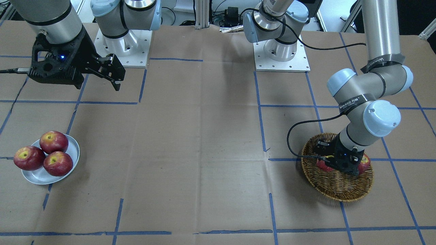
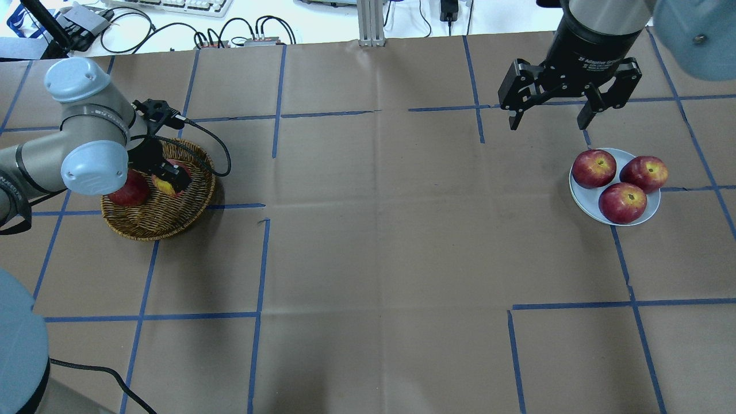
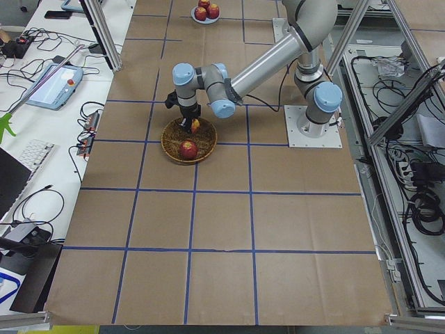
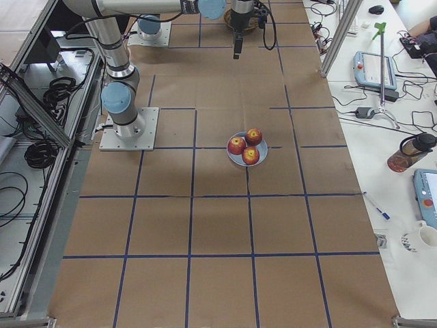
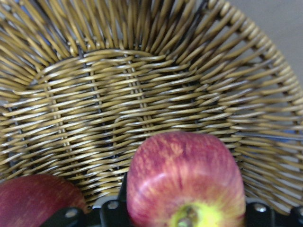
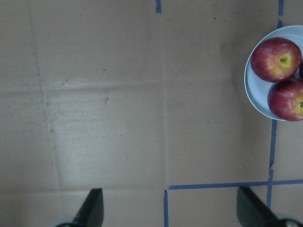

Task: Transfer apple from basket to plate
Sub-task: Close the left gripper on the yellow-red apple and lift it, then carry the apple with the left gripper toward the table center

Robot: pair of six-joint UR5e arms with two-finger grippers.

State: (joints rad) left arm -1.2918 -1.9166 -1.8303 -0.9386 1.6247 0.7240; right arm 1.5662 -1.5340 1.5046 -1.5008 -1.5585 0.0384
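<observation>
Closest to the left wrist camera is a pale, streaky pinkish-red apple (image 5: 184,179) with a yellow patch around its stem, stem end facing up. It sits inside a round, shallow, tan woven wicker basket (image 5: 142,94), filling the gap between the black fingers of the left hand (image 2: 164,172). Those fingers touch its two opposite sides and appear closed on it, though how firmly cannot be seen. Just beside it, lower in the basket, lies a darker deep-red apple (image 5: 33,198).

The pale apple is probably firm, moderately heavy, smooth-skinned and a little slippery. It would likely bruise under a hard squeeze. The surest hold is across its widest middle, stem upward, as the fingers sit now.

Beyond the basket stretches a brown paper-covered tabletop (image 2: 374,230) marked with blue tape lines. Well apart, on the robot's right, the right hand (image 2: 547,123) hangs wide open and empty above the paper. Just past it rests a small round glossy pale plate (image 2: 579,195) already carrying three red apples (image 2: 623,202), leaving little room, so a round apple may roll there.
</observation>
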